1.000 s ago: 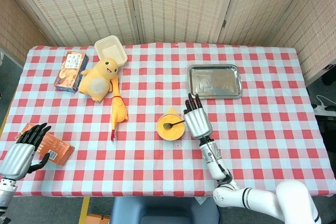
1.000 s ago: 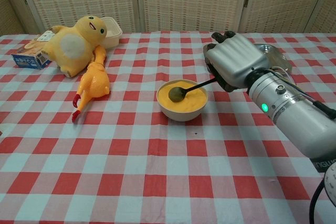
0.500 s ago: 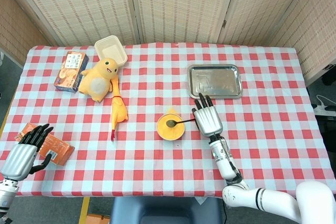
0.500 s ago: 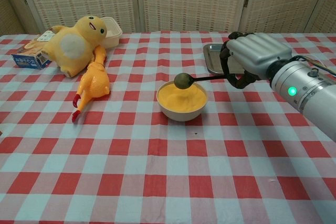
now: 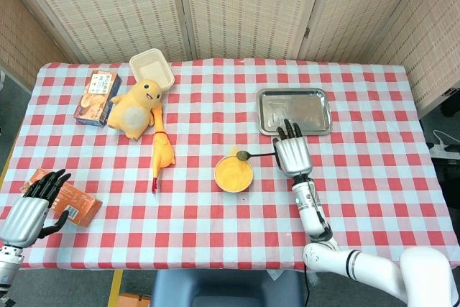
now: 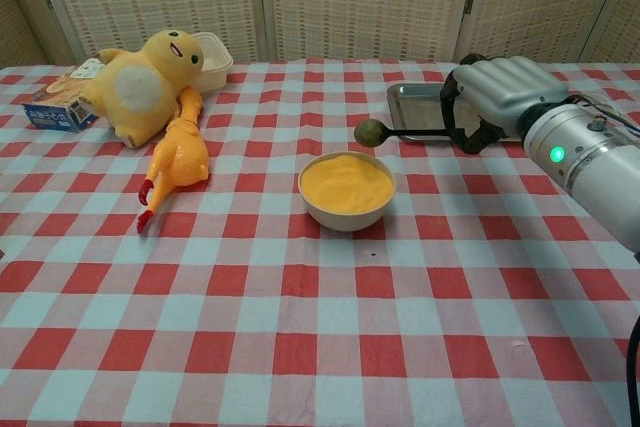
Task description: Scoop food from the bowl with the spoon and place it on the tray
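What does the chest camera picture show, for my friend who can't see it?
The robot's right hand holds a spoon with a round greenish head above the checkered table, between an orange-filled bowl and a metal tray. A yellow plush duck and rubber chicken lie to the left.

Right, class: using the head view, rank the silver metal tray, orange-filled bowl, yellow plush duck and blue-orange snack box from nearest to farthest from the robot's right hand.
1. Silver metal tray, just behind right hand.
2. Orange-filled bowl, left.
3. Yellow plush duck, far left.
4. Blue-orange snack box, farthest left.

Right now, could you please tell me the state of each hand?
Left hand: open, holding nothing.
Right hand: holding the spoon.
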Available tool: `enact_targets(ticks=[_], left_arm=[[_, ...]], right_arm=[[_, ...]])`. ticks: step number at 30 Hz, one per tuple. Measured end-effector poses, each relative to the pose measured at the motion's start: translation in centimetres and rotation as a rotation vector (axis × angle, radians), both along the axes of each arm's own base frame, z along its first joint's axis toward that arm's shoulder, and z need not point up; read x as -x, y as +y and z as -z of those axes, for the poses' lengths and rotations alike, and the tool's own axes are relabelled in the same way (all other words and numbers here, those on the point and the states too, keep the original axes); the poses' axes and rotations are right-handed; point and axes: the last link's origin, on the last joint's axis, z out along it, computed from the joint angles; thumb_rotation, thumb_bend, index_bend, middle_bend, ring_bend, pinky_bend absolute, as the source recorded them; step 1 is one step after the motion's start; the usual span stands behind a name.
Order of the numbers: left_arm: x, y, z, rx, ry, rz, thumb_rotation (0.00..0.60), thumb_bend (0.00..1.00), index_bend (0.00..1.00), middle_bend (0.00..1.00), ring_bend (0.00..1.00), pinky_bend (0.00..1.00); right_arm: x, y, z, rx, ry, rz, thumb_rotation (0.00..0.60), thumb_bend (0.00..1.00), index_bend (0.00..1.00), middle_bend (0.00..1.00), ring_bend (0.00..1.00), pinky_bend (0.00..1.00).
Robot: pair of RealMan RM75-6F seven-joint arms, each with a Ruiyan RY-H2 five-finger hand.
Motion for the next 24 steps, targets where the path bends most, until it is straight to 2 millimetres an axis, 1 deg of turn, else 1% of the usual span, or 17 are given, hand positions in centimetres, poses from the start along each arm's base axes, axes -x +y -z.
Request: enact_targets(ticks=[6, 13, 19, 22, 24], left_arm=[[-0.1, 0.1, 0.4, 0.007, 0.012, -0.002, 0.600, 0.44, 0.00, 0.00, 0.00, 0.14], [0.1, 0.6, 0.8, 0.020, 0.021, -0.019, 0.600, 0.44, 0.00, 0.00, 0.00, 0.14], [0.5, 1.3, 1.4, 0.034, 0.038, -0.044, 0.600, 0.44, 0.00, 0.00, 0.00, 0.14], [0.8, 1.6, 1.5, 0.030, 0.043, -0.059, 0.600, 0.44, 0.00, 0.00, 0.00, 0.14], [0.9, 1.8, 1.5, 0.026, 0.046, -0.069, 0.600, 0.44, 0.00, 0.00, 0.00, 0.14]], right_arm=[[1.1, -2.7, -0.7, 0.073, 0.045, 0.055, 0.600, 0.51, 0.87, 0.22, 0.01, 0.12], [2.2, -6.9, -1.6, 0.170, 0.115, 0.142, 0.600, 0.51, 0.87, 0.22, 0.01, 0.12], [3.6, -9.9, -2.3, 0.218, 0.189, 0.225, 0.600, 0.51, 0.86, 0.22, 0.01, 0.12], [4.2, -11.0, -2.6, 0.220, 0.210, 0.271, 0.600, 0.51, 0.83, 0.22, 0.01, 0.12], [4.5, -11.4, -2.5, 0.210, 0.211, 0.296, 0.600, 0.51, 0.77, 0.22, 0.01, 0.12]])
